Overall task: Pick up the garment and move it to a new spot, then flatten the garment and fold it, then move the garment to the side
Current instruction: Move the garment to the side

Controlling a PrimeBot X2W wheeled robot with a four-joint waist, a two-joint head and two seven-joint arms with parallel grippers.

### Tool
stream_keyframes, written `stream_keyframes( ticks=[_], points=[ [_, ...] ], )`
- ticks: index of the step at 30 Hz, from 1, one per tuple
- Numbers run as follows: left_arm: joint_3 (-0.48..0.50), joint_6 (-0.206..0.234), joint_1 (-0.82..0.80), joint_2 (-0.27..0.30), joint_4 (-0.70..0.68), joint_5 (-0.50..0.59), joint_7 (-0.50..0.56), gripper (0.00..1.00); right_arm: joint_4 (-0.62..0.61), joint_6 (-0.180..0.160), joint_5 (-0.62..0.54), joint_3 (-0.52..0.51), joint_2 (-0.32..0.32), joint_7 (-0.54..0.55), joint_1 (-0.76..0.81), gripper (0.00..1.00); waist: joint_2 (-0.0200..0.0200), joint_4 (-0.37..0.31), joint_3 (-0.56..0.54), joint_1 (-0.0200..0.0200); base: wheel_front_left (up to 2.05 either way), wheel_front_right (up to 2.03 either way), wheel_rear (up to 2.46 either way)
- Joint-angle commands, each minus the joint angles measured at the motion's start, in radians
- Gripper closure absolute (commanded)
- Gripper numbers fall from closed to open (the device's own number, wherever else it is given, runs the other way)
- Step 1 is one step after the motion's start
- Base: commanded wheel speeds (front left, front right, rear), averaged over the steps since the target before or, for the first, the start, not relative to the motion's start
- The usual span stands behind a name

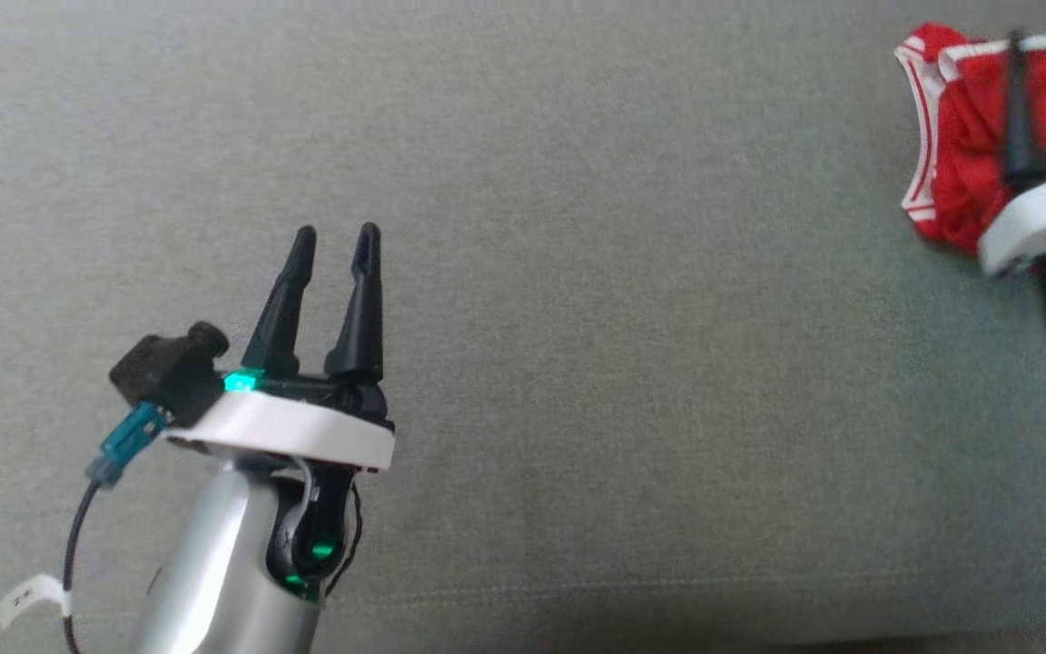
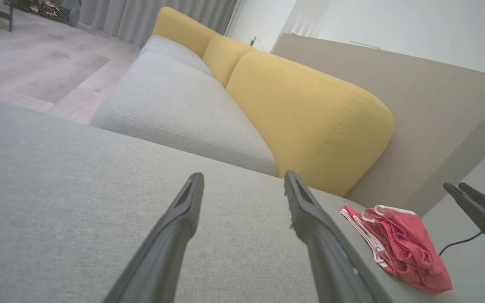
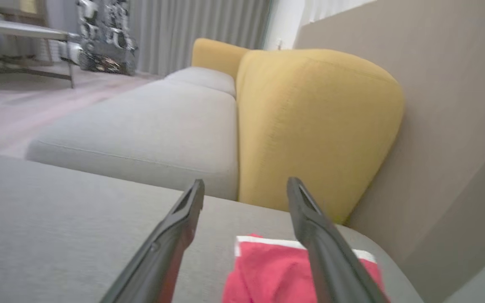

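Looking down on a grey upholstered seat, broad and even-toned. Lying at 2 o'clock in the head view, close to the seat's right-hand corner: the garment, red with white banding, gathered into a compact, slightly rumpled bundle. Poised over it, the right tool, fingers spread wide and pinching nothing, one finger crossing the white band in the right wrist view; touching the cloth or just clear of it, hard to tell. Judging this as the setting-aside step, though possibly the start of a pick-up instead. Doing it well, if setting aside: rising straight up off the cloth, keeping the fingertips from catching a fold and dragging the bundle toward the nearby edge. Waiting well apart at 7 o'clock, the left tool, likewise spread and carrying nothing. Standing beyond, around 1 o'clock in both wrist views, yellow back cushions. Holding the garment: no bin or basket, just the seat itself.
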Motion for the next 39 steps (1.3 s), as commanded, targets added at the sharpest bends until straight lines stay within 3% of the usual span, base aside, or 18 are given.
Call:
stream_keyframes(
  ticks=[1, 9, 20, 28, 34, 39],
  points=[
    [0.041, 0.005, -0.007, 0.007, -0.037, -0.010, -0.008, 0.00, -0.062, 0.007, 0.019, 0.034, 0.009, -0.010, 0.027, 0.00, 0.0000, 0.024, -0.029, 0.0000, 0.00, 0.00, 0.00],
    [0.051, 0.006, 0.035, 0.007, -0.029, -0.010, -0.008, 0.00, -0.185, 0.007, 0.075, 0.083, 0.078, -0.051, 0.209, 0.00, 0.0000, 0.049, -0.075, 0.0000, 0.00, 0.00, 0.00],
    [0.060, 0.016, 0.107, 0.007, 0.031, -0.016, -0.008, 0.00, -0.194, 0.007, 0.076, 0.054, 0.152, -0.167, 0.412, 0.00, 0.0000, 0.061, -0.130, 0.0000, 0.00, 0.00, 0.00],
    [0.070, 0.014, 0.153, 0.007, 0.038, 0.024, -0.008, 0.00, -0.227, 0.007, 0.074, 0.015, 0.207, -0.203, 0.467, 0.00, 0.0000, 0.055, -0.155, 0.0000, 0.00, 0.00, 0.00],
    [0.087, 0.040, 0.166, 0.007, -0.024, 0.081, -0.008, 0.00, -0.253, 0.007, 0.065, 0.009, 0.232, -0.207, 0.487, 0.00, 0.0000, 0.055, -0.154, 0.0000, 0.00, 0.00, 0.00],
    [0.079, 0.031, 0.170, 0.007, -0.016, 0.058, -0.008, 0.00, -0.276, 0.007, 0.059, 0.024, 0.238, -0.208, 0.491, 0.00, 0.0000, 0.059, -0.153, 0.0000, 0.00, 0.00, 0.00]
  ],
)
